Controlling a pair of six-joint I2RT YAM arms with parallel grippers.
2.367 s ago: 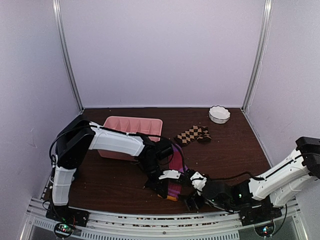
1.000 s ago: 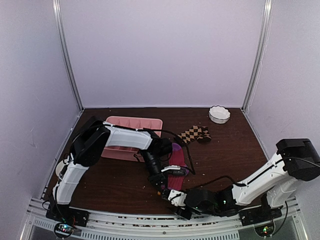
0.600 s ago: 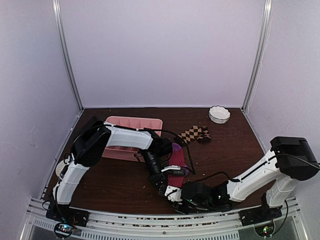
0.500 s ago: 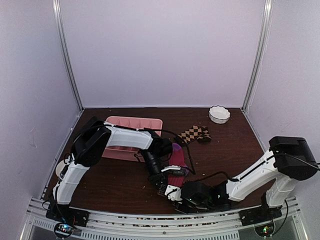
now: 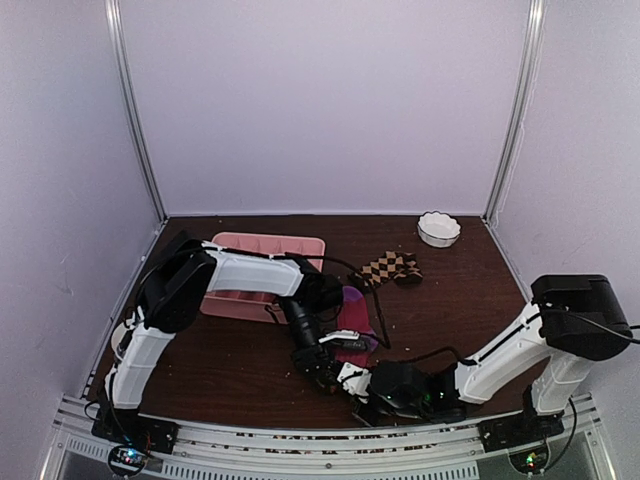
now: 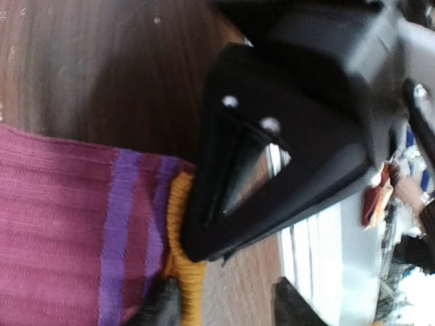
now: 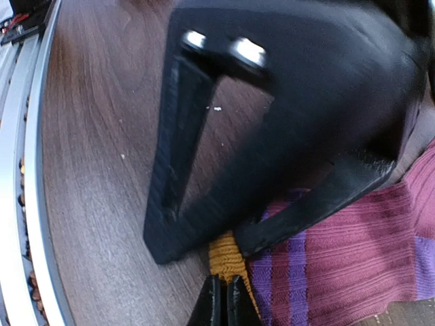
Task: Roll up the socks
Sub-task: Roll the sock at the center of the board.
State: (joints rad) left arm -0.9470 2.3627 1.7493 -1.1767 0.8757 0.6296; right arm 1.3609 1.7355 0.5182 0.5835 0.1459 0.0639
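Note:
The magenta-pink sock lies flat near the table's front, its orange-and-purple striped cuff toward the arms. My right gripper is shut on the orange cuff edge, low over the wood. My left gripper stands open at the same cuff. One of its fingertips rests on the fabric and the other is over bare wood. In the top view it sits just left of the right gripper. The brown-and-tan checkered sock lies apart, farther back.
A pink divided tray sits at the back left behind the left arm. A small white bowl stands at the back right corner. The metal rail runs along the front edge, close under both grippers.
My left gripper has opened and let go of the cuff. My right gripper has slid left to the cuff and shut on it.

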